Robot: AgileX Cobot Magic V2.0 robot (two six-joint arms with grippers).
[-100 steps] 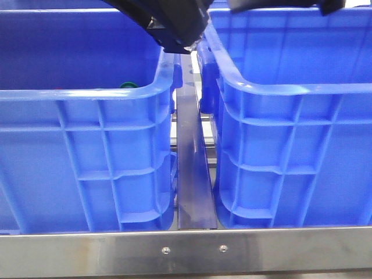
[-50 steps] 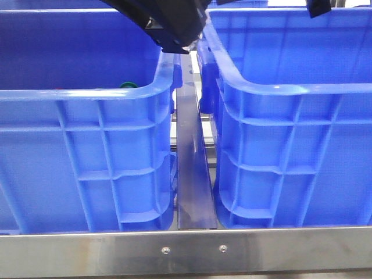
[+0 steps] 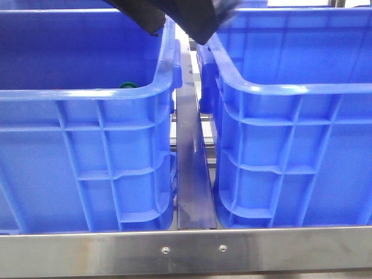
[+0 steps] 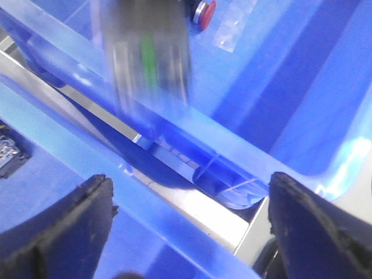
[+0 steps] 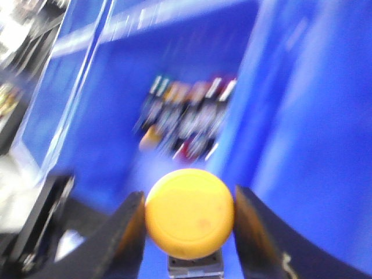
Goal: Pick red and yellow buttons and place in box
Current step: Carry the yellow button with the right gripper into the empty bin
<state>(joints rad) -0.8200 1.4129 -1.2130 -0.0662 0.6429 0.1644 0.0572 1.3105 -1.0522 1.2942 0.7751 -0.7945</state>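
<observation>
Right gripper (image 5: 189, 215) clamped on yellow button (image 5: 189, 213), above floor of right crate (image 3: 302, 87); blurred bundle of parts (image 5: 186, 119) lying on that floor. Left gripper (image 4: 189, 218) spread wide, nothing between fingers (image 4: 64, 224), above gap between crates. Red button (image 4: 204, 10) inside right crate, beside clear bag (image 4: 232, 32). Green button (image 3: 127, 85) peeking over left crate near wall.

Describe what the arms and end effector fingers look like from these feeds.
Left end effector: broad black fingers with rough, worn-looking edges. Right end effector: dark, tapered fingers, heavily blurred. The front view shows only black arm housing at the top. No cables or markings are legible.
</observation>
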